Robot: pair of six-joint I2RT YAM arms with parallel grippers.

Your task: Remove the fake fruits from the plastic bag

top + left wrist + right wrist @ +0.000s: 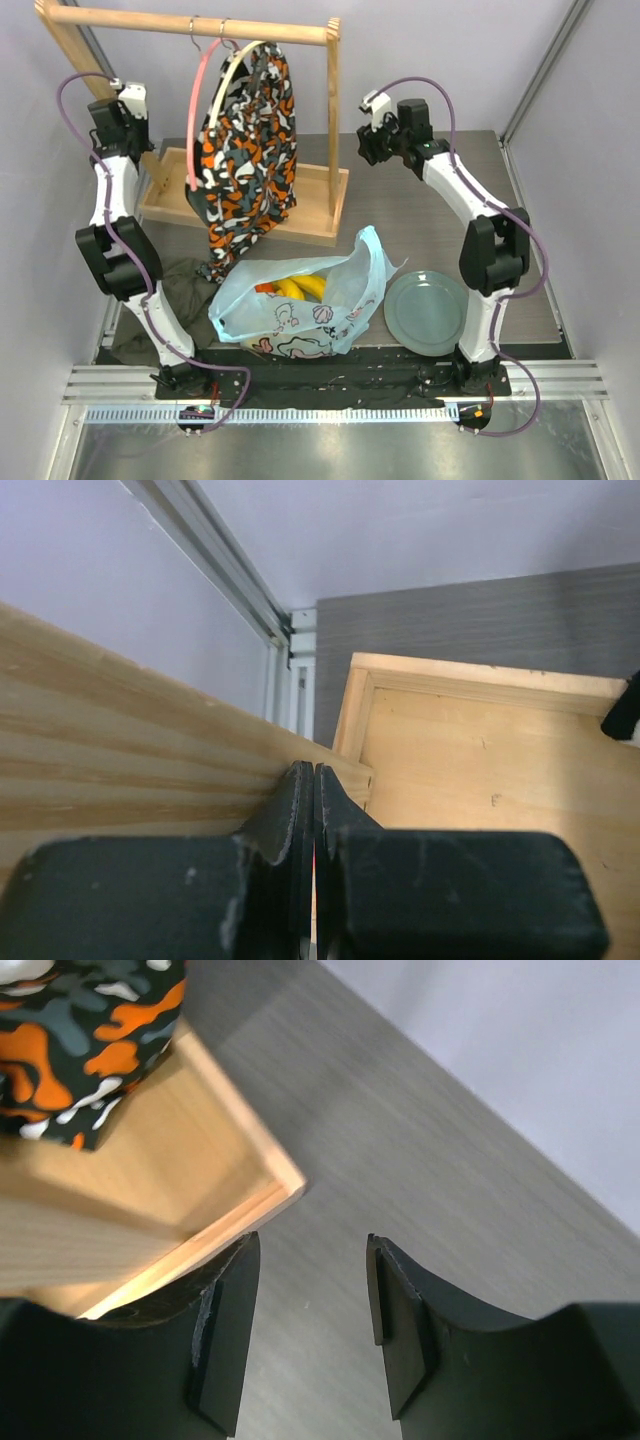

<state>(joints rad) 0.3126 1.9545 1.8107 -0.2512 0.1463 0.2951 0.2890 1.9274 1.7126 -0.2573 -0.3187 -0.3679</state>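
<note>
The light-blue plastic bag [300, 300] with a pink-and-white print lies at the table's near middle, its mouth open upward. Inside it I see the yellow banana bunch [300, 288] and a bit of a red-orange fruit [263, 288]; the other fruits are hidden. My left gripper [128, 98] is raised at the far left by the wooden rack, shut and empty [314, 775]. My right gripper [368, 142] is raised at the far right of the rack, open and empty [308, 1260], over bare table. Both are far from the bag.
A wooden clothes rack [245, 205] with a tray base stands at the back, an orange-black-white cloth [250, 140] hanging from it. A grey-green plate [428, 312] lies right of the bag. A dark olive cloth [185, 285] lies left of the bag.
</note>
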